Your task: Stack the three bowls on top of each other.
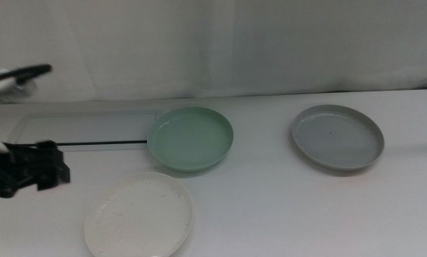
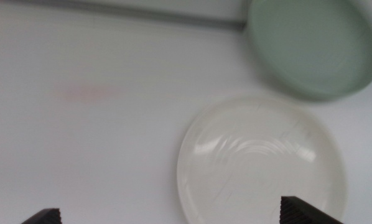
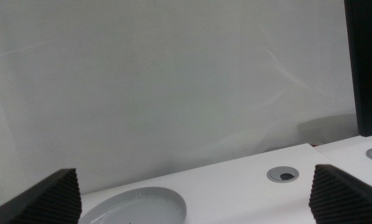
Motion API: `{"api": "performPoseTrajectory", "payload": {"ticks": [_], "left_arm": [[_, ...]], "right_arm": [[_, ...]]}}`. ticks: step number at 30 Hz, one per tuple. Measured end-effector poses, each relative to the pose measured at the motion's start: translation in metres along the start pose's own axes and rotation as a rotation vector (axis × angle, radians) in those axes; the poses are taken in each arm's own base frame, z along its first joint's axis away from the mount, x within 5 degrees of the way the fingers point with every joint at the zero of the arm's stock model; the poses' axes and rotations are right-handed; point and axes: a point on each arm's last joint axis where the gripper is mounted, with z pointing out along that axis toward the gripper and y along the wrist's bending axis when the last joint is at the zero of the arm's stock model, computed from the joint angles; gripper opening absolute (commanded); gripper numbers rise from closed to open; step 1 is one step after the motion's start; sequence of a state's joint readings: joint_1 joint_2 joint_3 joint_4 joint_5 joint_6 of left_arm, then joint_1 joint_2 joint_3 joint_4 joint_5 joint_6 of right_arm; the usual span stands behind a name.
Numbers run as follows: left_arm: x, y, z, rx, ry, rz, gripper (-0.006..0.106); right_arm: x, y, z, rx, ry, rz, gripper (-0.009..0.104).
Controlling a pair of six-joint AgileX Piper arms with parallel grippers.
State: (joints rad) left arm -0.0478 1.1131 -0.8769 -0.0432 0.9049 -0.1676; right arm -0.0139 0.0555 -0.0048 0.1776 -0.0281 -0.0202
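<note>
You are hovering the open left pincer [image 2: 167, 218] at nine o'clock of the shallow white bowl [image 1: 138, 215]; next, grip its rim.

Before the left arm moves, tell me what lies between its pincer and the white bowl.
Nothing visible. The left pincer, jaws open, hangs at the table's left side, and only bare table separates it from the white bowl. The mint green bowl sits beyond the white one, off that path.
</note>
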Motion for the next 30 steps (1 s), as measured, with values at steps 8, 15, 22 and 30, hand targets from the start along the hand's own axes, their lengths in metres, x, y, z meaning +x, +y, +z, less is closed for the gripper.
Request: {"api": "performPoseTrajectory", "payload": {"ticks": [8,15,22,30], "left_arm": [[-0.003,-0.016,0.059,-0.043,0.19,0.012,0.084],[-0.004,-0.03,0.101,-0.07,0.229,0.028,0.077],[0.002,-0.028,0.142,-0.124,0.322,0.056,0.077],[0.008,-0.028,0.179,-0.133,0.363,0.059,0.075]], "right_arm": [[0.0,0.0,0.0,0.0,0.0,0.0,0.103],[0.0,0.0,0.0,0.0,0.0,0.0,0.103],[0.0,0.0,0.0,0.0,0.0,0.0,0.103],[0.0,0.0,0.0,0.0,0.0,0.001,0.103]]}}
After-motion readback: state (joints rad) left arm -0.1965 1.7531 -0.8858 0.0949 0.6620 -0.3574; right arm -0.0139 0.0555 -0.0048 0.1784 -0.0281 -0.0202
